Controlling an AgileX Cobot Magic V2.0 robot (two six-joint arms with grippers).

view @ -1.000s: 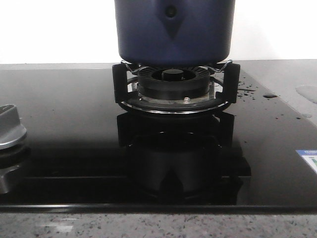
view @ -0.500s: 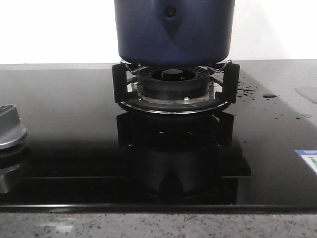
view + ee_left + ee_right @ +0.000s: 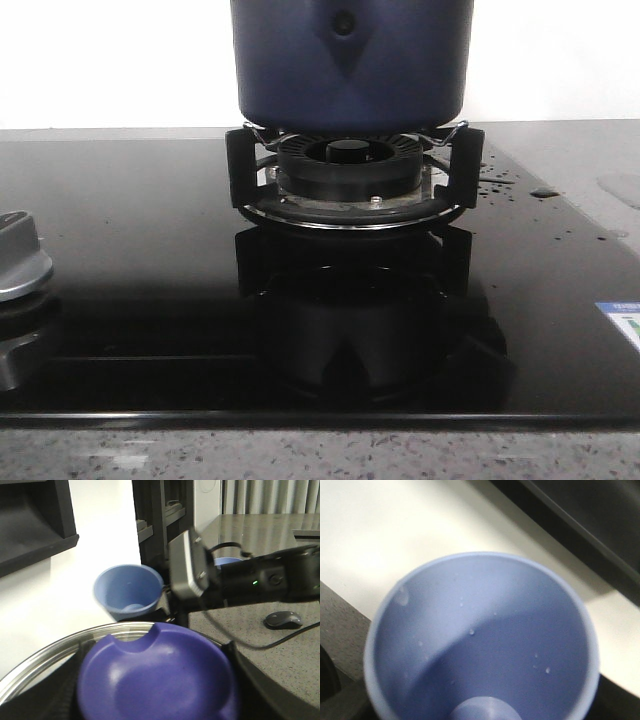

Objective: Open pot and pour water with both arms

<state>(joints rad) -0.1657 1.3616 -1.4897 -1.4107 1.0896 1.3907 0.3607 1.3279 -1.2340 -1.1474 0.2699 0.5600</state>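
Note:
The dark navy pot (image 3: 350, 65) stands on the burner support, its top cut off by the front view's edge. Neither gripper shows in the front view. In the left wrist view my left gripper (image 3: 155, 680) is shut on the blue-purple knob (image 3: 160, 675) of a glass lid with a metal rim (image 3: 45, 652), held up in the air. My right gripper (image 3: 167, 605) holds a light blue cup (image 3: 129, 592), tilted, beyond the lid. The right wrist view looks into that cup (image 3: 485, 645); only a few droplets cling inside, and the fingers are hidden behind it.
The black ribbed burner ring (image 3: 350, 165) sits under the pot on the black glass hob (image 3: 150, 250). Water drops (image 3: 500, 180) lie right of the burner. A silver control knob (image 3: 20, 255) is at the left edge. A computer mouse (image 3: 283, 619) lies on the counter.
The pot and burner have not moved. Only the dark reflections on the glass hob shift slightly.

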